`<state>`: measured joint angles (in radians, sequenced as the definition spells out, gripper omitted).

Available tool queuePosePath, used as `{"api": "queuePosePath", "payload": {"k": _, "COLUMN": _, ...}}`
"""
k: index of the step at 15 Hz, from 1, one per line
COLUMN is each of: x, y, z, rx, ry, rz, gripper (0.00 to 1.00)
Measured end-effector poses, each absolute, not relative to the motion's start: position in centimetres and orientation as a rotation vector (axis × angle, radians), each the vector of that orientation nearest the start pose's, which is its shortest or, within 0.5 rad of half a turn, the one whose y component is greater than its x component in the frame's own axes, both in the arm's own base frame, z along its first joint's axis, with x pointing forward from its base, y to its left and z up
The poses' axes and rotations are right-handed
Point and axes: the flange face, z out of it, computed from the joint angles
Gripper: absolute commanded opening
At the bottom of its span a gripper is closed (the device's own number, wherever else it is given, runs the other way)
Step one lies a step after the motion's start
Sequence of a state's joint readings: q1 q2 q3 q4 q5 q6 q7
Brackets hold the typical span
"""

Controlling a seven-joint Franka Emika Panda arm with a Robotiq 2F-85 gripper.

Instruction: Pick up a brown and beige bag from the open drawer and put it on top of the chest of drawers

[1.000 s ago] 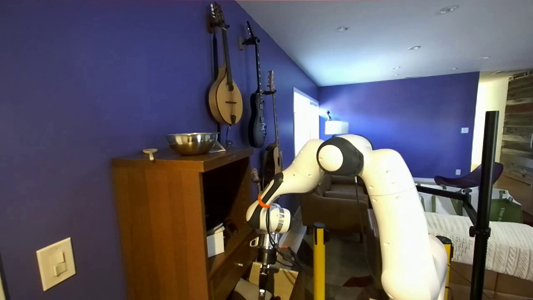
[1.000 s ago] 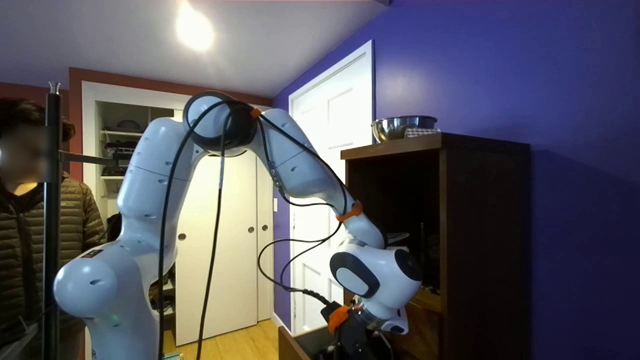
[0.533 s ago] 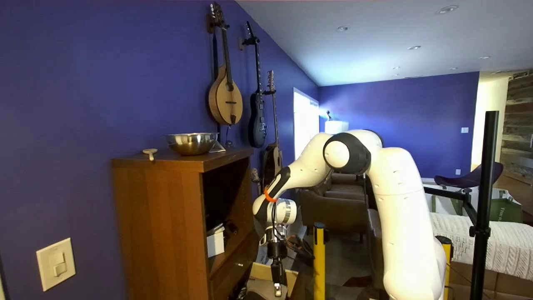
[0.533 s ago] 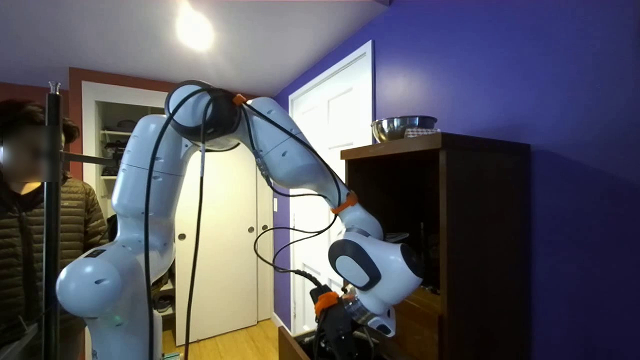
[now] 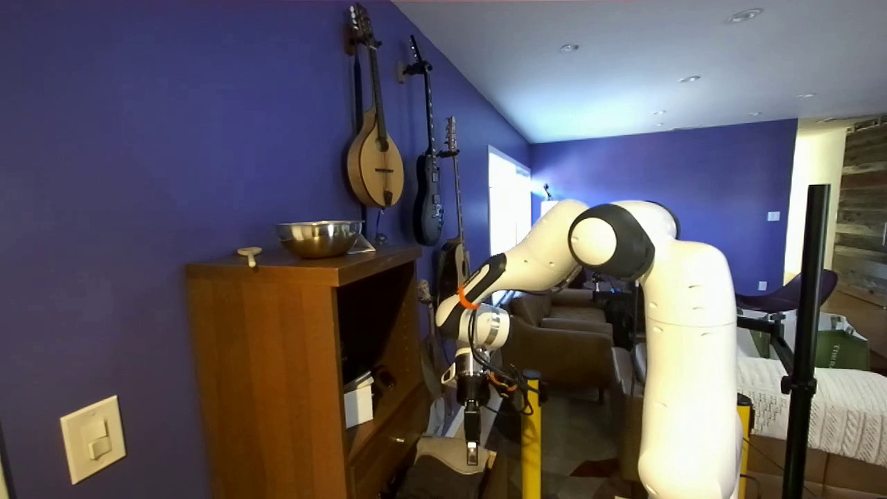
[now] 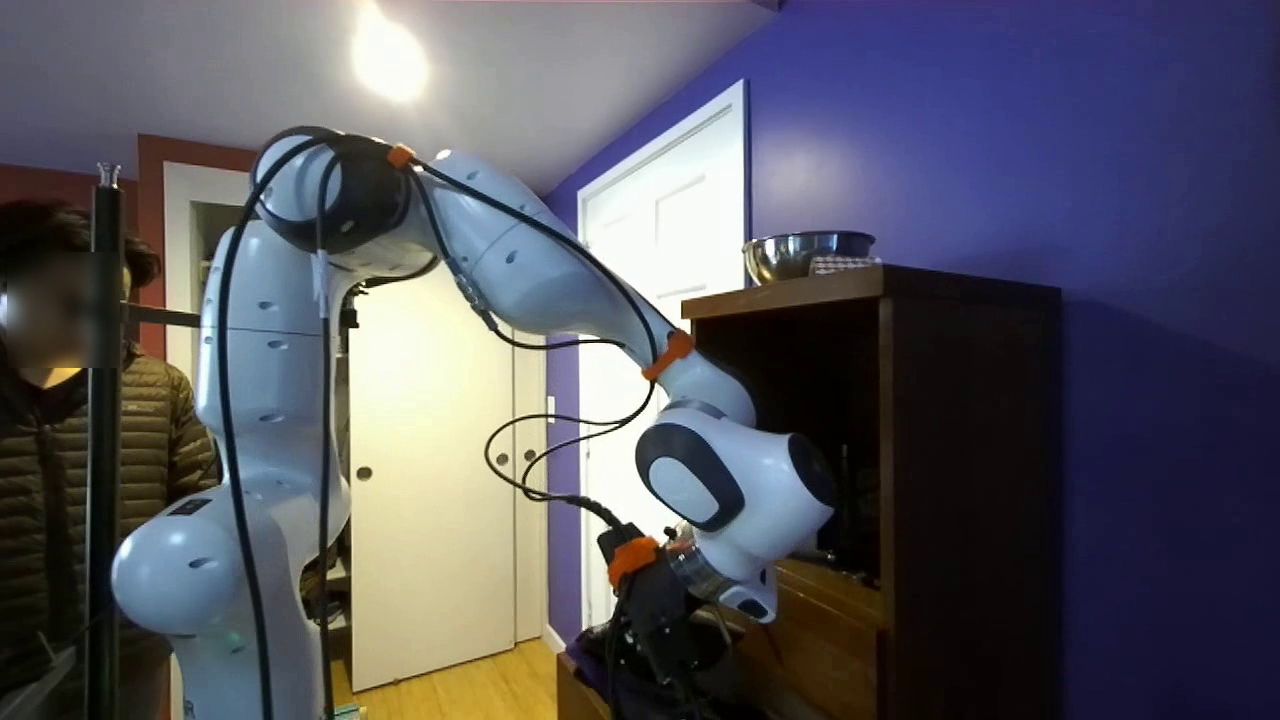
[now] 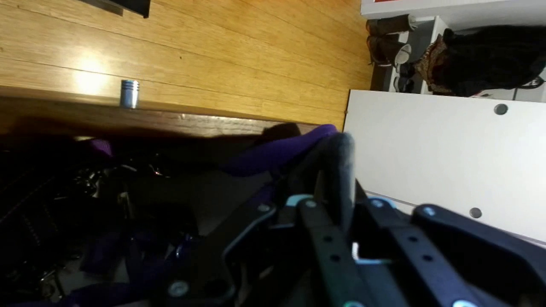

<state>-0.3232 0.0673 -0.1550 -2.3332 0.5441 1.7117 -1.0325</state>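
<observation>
- Brown wood at eight o'clock in an exterior view: chest of drawers point(image 5: 267, 374), with a pale object point(image 5: 249, 254) near the left end of the top, too small to name.
- Right of that, at nine o'clock on the same top: shiny metal bowl point(image 5: 320, 240), upright, contents out of sight in both exterior views.
- At seven o'clock, inside the chest's shelf compartment point(image 5: 388, 312): white box point(image 5: 358, 405) close to the front edge, dim things beyond.
- In the wrist view at eight o'clock: open drawer point(image 7: 204, 125), with a round metal knob point(image 7: 129, 94) on the front; inside at the left, a dark tangle point(image 7: 96, 183) of stitched material, metal glints and scraps of purple, mostly too dark to separate.
- Farther right there, between one and two o'clock: white shelf unit point(image 7: 420, 36), holding brown boots point(image 7: 384, 47) on the left and black cloth point(image 7: 490, 59) on the right.
- At six o'clock in an exterior view: bag point(image 5: 441, 477), beige above and dark brown below, over the open drawer, lower end cut off; cannot tell whether touching the drawer's floor.
- Against the bag's upper right: gripper point(image 5: 472, 454), clamped on the cloth, with most of the bag toward eight o'clock from the fingertips.
- In the wrist view, left to right: purple cloth point(image 7: 281, 150) near the drawer's rim, cannot tell if part of the bag; then a greyish fold of the bag pinched between the fingers point(image 7: 330, 251).
</observation>
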Motion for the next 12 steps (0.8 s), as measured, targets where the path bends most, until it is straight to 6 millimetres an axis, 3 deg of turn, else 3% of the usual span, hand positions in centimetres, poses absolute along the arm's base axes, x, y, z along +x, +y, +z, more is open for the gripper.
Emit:
{"api": "queuePosePath", "payload": {"k": 7, "x": 37.9, "y": -17.3, "z": 32.6, "rx": -2.276, "ry": -0.328, "rz": 0.008, "gripper": 0.02}}
{"api": "queuePosePath", "payload": {"k": 12, "x": 37.5, "y": -18.9, "z": 33.5, "rx": -2.375, "ry": -0.256, "rz": -0.156, "gripper": 0.02}}
